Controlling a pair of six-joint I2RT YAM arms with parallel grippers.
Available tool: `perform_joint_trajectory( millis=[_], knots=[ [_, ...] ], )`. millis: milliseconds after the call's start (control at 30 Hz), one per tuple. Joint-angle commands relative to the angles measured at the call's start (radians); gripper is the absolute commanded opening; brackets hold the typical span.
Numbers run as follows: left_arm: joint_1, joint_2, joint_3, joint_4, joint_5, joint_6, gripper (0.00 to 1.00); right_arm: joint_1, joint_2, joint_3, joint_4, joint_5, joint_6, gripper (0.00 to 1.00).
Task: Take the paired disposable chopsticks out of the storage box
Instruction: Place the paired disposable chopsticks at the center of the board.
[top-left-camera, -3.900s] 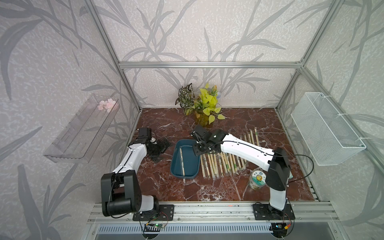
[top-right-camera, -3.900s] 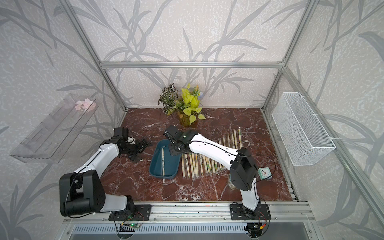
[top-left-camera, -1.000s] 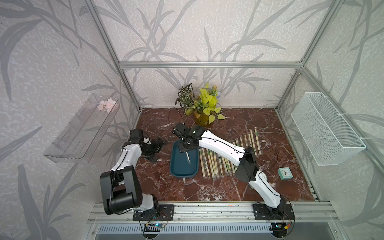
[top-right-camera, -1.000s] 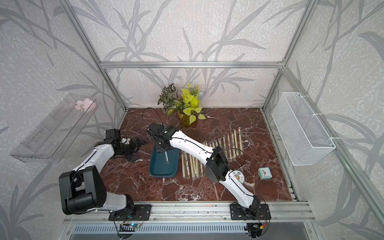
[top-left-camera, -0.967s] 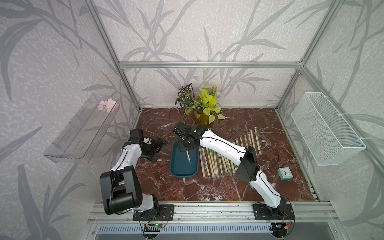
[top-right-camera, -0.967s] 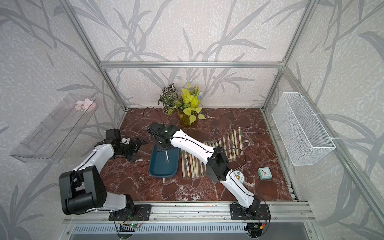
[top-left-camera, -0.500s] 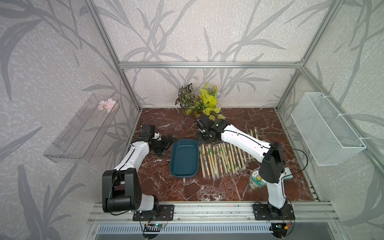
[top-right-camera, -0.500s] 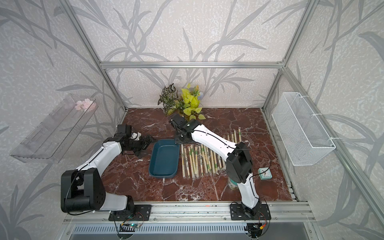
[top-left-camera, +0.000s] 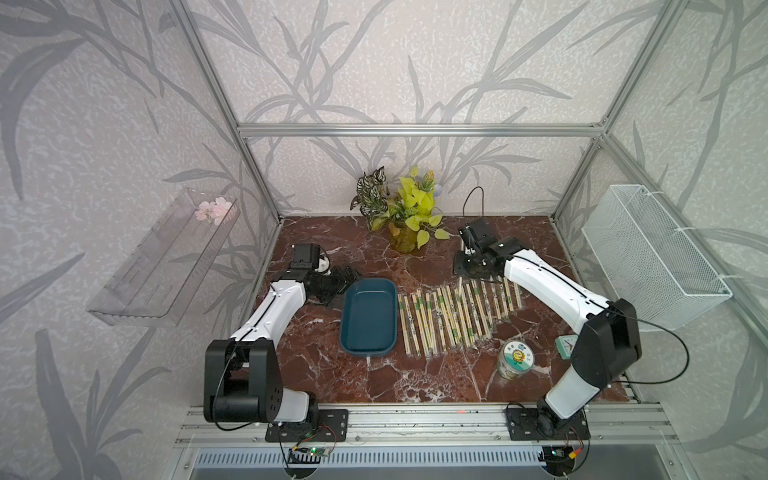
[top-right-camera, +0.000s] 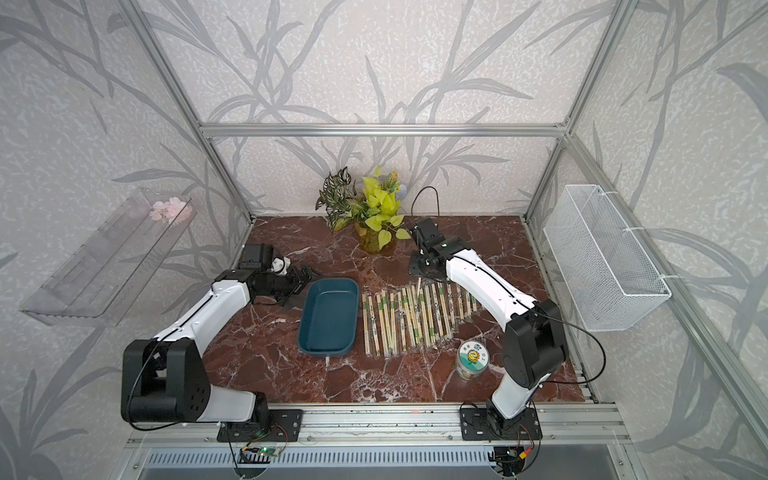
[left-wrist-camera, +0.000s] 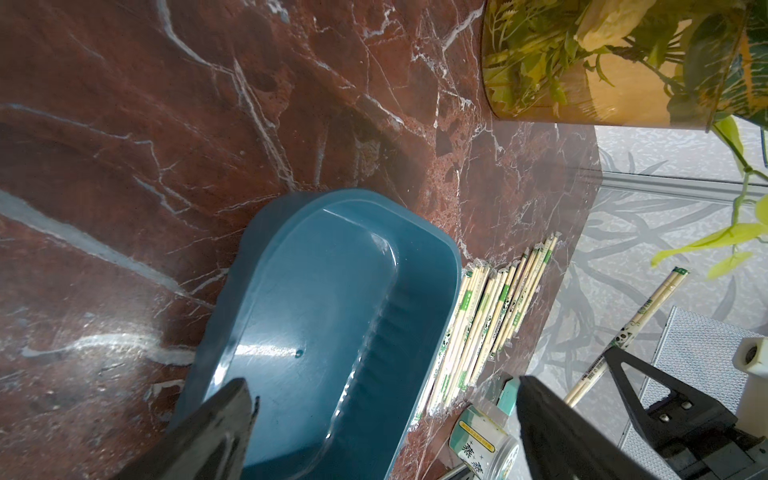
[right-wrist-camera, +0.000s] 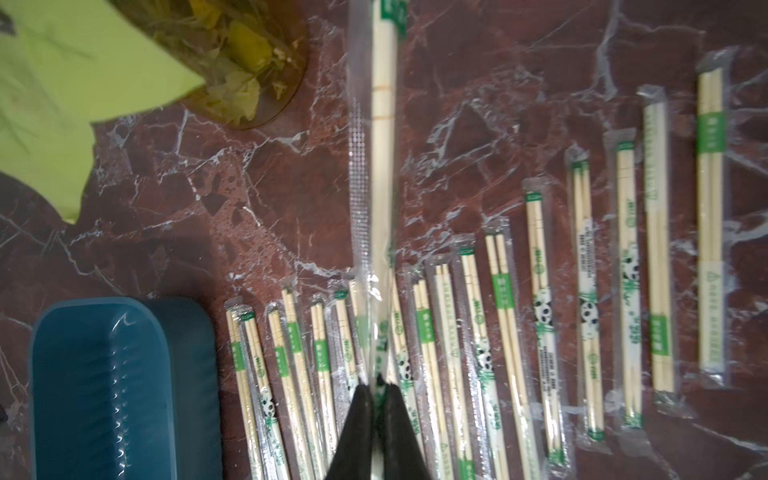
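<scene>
The dark teal storage box (top-left-camera: 348, 308) (top-right-camera: 305, 316) lies empty in the middle of the table. Just right of it, several paired disposable chopsticks (top-left-camera: 457, 311) (right-wrist-camera: 540, 299) lie in a row in clear sleeves. My right gripper (right-wrist-camera: 378, 388) (top-left-camera: 471, 264) is shut on one end of a further sleeved pair (right-wrist-camera: 382, 166) (left-wrist-camera: 636, 328), held in the air above the row's far end, near the plant. My left gripper (left-wrist-camera: 382, 399) (top-left-camera: 345, 276) is open with nothing between its fingers, raised beside the box's far left corner (left-wrist-camera: 440, 266).
A potted plant (top-left-camera: 405, 237) stands at the back. A small round jar (top-left-camera: 515, 359) and a teal clock (top-left-camera: 565, 345) sit front right of the row. A white wire basket (top-left-camera: 652, 257) hangs on the right wall and a clear shelf (top-left-camera: 162, 257) on the left wall.
My right gripper lifted a pair out of the box and carried it right and back, above the row's far end. The box now holds nothing. The left gripper stays open beside the box.
</scene>
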Motion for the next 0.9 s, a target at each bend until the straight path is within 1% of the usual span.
perform_joint_trajectory(
  millis=[0,200,367,400,600,733,867],
  knots=[
    [-0.005,-0.031,0.031,0.006,-0.027,0.008,1.00,-0.066,-0.045,-0.030,0.037,0.007,-0.058,0.02],
    [-0.005,-0.047,0.053,-0.021,-0.057,0.046,1.00,-0.212,-0.021,-0.068,0.070,0.006,-0.169,0.02],
    [-0.005,-0.052,0.059,-0.029,-0.080,0.058,1.00,-0.311,0.038,-0.073,0.068,0.054,-0.246,0.02],
    [-0.005,-0.051,0.059,-0.030,-0.085,0.058,1.00,-0.325,0.074,-0.073,0.068,0.072,-0.264,0.02],
    [-0.004,-0.046,0.068,-0.043,-0.110,0.070,1.00,-0.403,0.167,-0.063,0.071,0.143,-0.339,0.02],
    [-0.002,-0.046,0.081,-0.062,-0.132,0.087,1.00,-0.451,0.212,-0.060,0.089,0.153,-0.374,0.02],
    [0.001,-0.048,0.084,-0.068,-0.151,0.098,1.00,-0.466,0.270,-0.027,0.089,0.171,-0.413,0.03]
  ],
)
